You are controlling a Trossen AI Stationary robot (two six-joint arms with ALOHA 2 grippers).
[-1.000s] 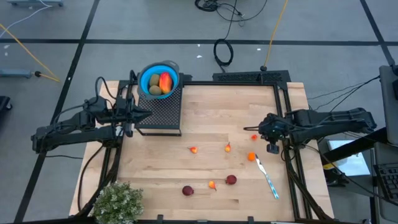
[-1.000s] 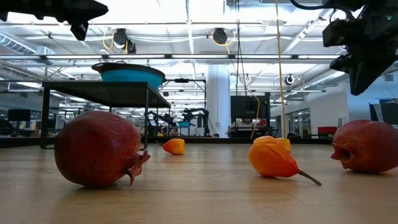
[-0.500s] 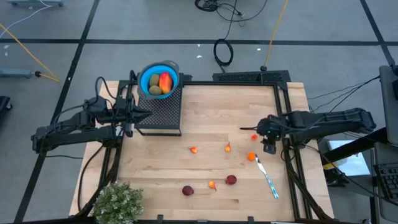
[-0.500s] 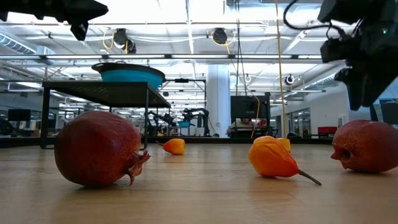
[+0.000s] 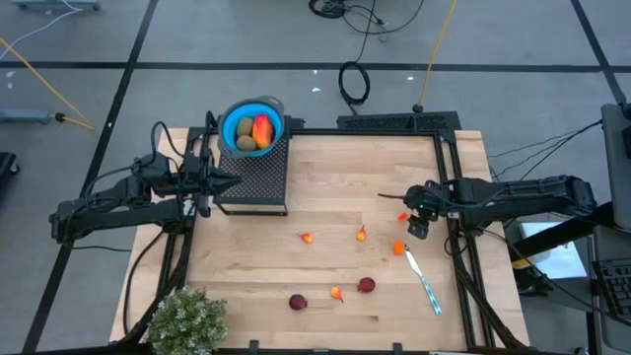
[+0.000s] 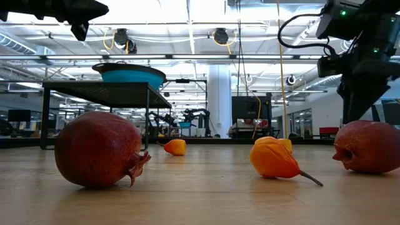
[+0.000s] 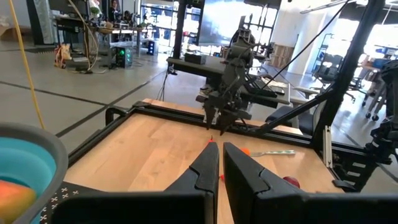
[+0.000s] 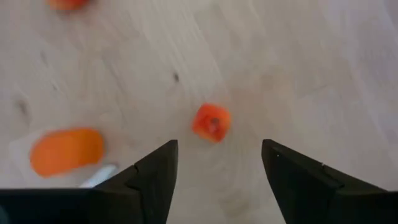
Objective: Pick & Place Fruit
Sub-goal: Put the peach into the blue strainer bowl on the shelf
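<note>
Left claw (image 7: 219, 163) closed above wooden table (image 7: 155, 152); blue bowl (image 7: 25, 177) beside; right arm (image 7: 227, 87) opposite.

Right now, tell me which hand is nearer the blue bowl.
Left. The left hand sits just beside the bowl, by the rack; the right hand is across the table, over a small orange bit.

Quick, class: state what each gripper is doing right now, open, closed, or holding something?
Left gripper: closed, holding nothing, beside the blue bowl.
Right gripper: open, empty, above a small orange fruit piece.
</note>
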